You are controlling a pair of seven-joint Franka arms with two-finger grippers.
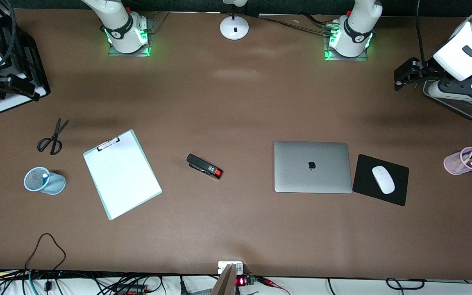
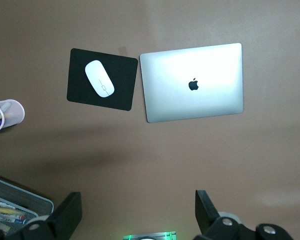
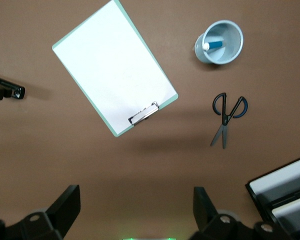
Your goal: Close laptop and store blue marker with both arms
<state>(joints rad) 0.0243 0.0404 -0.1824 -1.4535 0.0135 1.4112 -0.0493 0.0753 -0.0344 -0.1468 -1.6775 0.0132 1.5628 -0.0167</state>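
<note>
Already shut, the laptop is seen lying flat on the table, lid down and apple logo up, toward the left arm's end. Its edges are squared with the table's long edge. Just beside it, toward the left arm's end, a black mouse pad is laid slightly askew, a narrow strip of bare table being left between the 2; a white mouse is carried on it. A pink cup of pens is found well apart from the pad, near the table's end.

The blue marker is held in a light-blue mesh cup standing upright toward the right arm's end, the white tip being shown at the cup's mouth. Scissors are placed farther from the front camera than the cup, and a clipboard lies beside it, angled. A black stapler is set between clipboard and laptop, with wide bare table around it.

The left gripper is held high over bare table, farther from the front camera than the laptop, its jaws spread wide apart. The right gripper is likewise raised over bare table by the scissors, jaws apart, nothing gripped.
</note>
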